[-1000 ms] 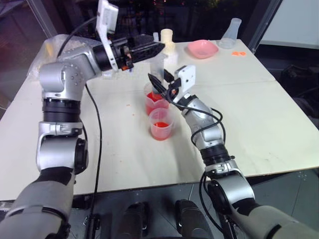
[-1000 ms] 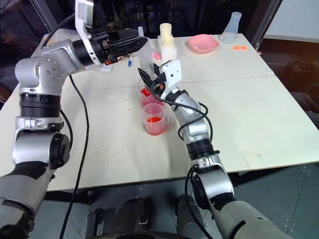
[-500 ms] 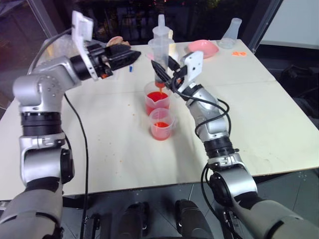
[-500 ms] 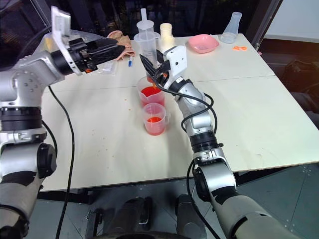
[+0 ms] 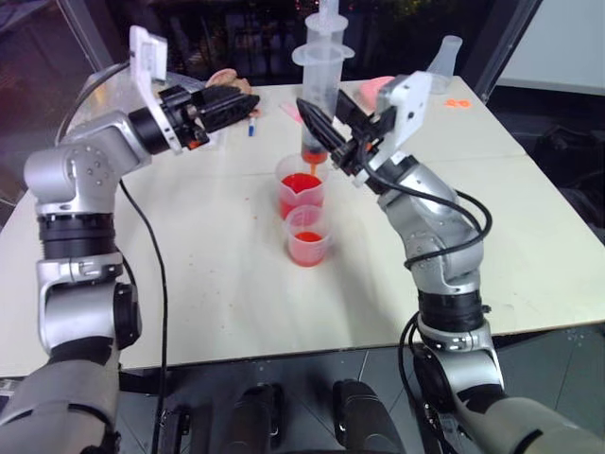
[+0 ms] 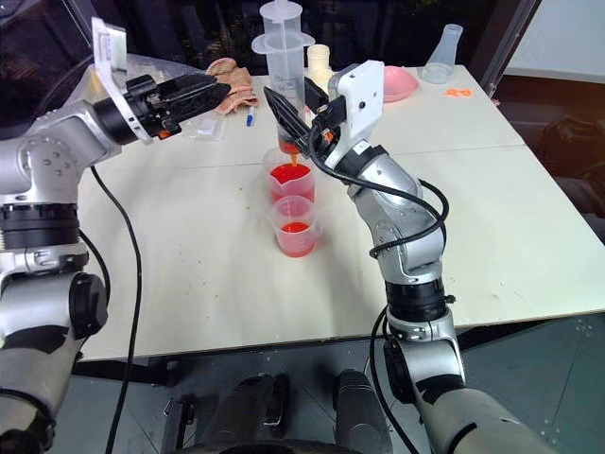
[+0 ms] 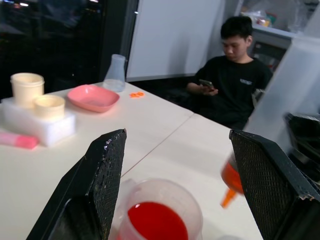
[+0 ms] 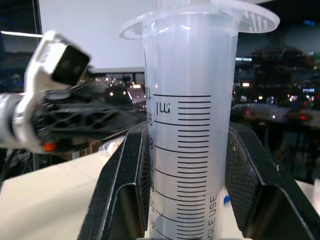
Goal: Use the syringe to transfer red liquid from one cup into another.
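Tabletop [image 5: 529, 218]: one syringe [image 5: 317, 90], two cups [image 5: 302, 184] [image 5: 306, 236] of red liquid [image 5: 301, 183].

1. Both arms [image 5: 80, 203] are built of silver-grey segments joined by black ringed joints.
2. Each wrist carries a white camera block [image 6: 359, 90].
3. Loose black cables [image 5: 156, 284] run along both arms.
4. The fingers [image 7: 102, 175] are black, wedge-shaped, with a fine cross-hatched grip texture.
5. The left gripper [image 5: 232, 100] has small orange-red marks at its base.
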Controlling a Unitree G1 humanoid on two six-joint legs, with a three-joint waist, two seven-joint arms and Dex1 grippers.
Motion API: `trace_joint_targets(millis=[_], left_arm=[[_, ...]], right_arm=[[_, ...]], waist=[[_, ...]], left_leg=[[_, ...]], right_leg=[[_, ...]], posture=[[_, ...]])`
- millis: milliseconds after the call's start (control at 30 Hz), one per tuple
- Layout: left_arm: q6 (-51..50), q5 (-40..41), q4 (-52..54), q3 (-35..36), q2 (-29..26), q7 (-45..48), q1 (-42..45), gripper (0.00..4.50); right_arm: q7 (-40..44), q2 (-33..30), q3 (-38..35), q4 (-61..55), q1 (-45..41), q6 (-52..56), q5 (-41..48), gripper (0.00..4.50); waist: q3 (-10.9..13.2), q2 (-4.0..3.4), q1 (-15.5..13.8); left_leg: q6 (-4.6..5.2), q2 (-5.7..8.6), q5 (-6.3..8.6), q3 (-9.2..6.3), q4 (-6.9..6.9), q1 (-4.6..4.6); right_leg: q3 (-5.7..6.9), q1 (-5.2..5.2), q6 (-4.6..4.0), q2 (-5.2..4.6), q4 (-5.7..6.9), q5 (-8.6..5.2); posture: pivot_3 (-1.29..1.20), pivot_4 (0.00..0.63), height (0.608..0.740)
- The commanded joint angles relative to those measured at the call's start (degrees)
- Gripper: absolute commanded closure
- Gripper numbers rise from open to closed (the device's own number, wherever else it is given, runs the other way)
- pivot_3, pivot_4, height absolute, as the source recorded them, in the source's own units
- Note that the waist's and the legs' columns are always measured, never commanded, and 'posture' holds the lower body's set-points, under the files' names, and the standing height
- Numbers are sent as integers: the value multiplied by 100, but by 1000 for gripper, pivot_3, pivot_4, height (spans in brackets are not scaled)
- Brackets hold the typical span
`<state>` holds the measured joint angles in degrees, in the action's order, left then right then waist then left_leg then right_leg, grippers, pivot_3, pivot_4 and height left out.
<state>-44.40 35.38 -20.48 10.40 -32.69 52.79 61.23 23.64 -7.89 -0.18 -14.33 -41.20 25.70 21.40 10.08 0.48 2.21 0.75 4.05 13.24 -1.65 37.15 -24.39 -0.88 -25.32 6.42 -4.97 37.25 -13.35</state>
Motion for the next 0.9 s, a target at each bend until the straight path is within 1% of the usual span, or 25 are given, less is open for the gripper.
trace_joint_targets(millis=[33,333,633,900], left_arm=[[158,-66,-174,-28,35,108,361,1027],[-17,-61,-238,-226,162,383,680,1027],[-167,-35,-20,-408,415,496,760,1027],[-107,-58,-175,-393,535,515,929,1027]], right_arm=[[-187,-5,18,-509,189,209,112,3062],[-377,123,340,-625,973,40,-83,3062],[-366,137,528,-671,1117,-104,-191,3062],[-331,94,557,-600,1115,-168,-214,3062]], waist=[[0,0,6],[0,0,12],[0,0,12],[0,0,8]], left_leg=[[3,0,1,0,0,0],[6,-1,2,3,1,0],[7,-1,1,3,3,0],[7,-1,1,3,4,0]], right_leg=[[0,0,0,0,0,0],[0,1,0,3,0,0],[-1,1,0,4,1,0],[-1,2,0,4,0,0]], posture=[[0,150,740],[0,150,740],[0,150,740],[0,150,740]])
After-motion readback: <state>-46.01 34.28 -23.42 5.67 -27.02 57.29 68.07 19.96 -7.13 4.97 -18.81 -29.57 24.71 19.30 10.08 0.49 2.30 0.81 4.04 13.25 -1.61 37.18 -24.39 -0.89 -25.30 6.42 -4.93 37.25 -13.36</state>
